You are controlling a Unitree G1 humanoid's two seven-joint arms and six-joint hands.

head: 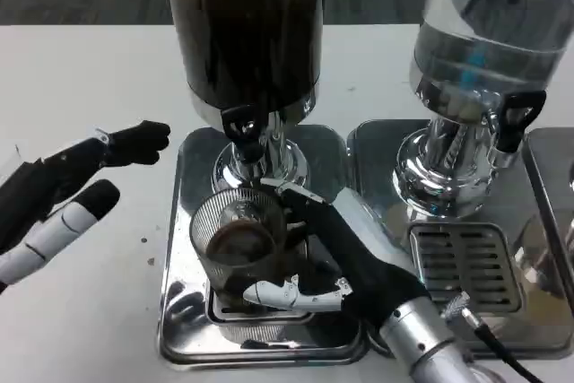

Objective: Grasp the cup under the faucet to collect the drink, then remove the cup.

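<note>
A clear ribbed cup [235,238] with dark drink in its bottom stands on the drip tray [184,311] under the black faucet [242,125] of the dark drink dispenser [247,24]. My right hand [334,253] wraps around the cup from its right side, with one finger behind it and another across its front base. My left hand [63,195] hovers over the white table to the left of the tray, fingers spread and holding nothing.
A second dispenser [484,33] with clear liquid stands at the right on its own drip tray [466,266] with a slotted grate. Its black tap [516,118] points down. The white table [81,87] stretches to the left.
</note>
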